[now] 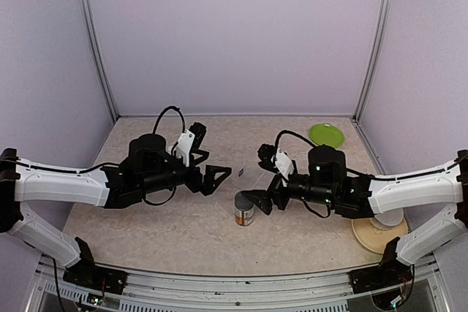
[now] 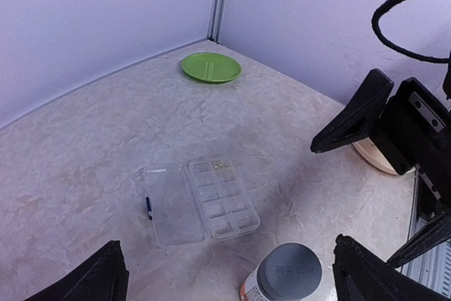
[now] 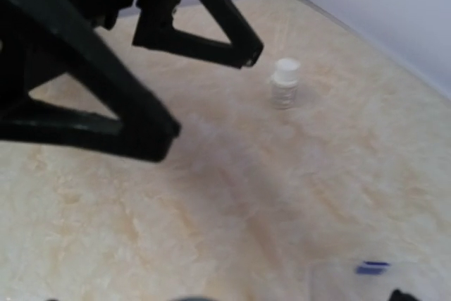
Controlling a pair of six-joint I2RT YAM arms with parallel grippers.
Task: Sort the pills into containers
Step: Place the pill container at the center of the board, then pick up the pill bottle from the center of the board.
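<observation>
The pill box (image 2: pixel 211 206) is lying open on the table (image 2: pixel 84 139). Its clear lid (image 2: pixel 173 206) is folded flat beside the compartments (image 2: pixel 222 199), probably so they are reachable from above. A dark blue latch (image 2: pixel 149 207) is at the lid's outer edge, away from the compartments.

The left pincer (image 1: pixel 216 179) is hovering near the box, released wide and carrying nothing, seemingly lining up on a grey-capped bottle. The right pincer (image 1: pixel 257 199) is moving opposite, also spread and empty. It is just beside that bottle (image 2: pixel 285 271), which is standing upright near the box.
</observation>
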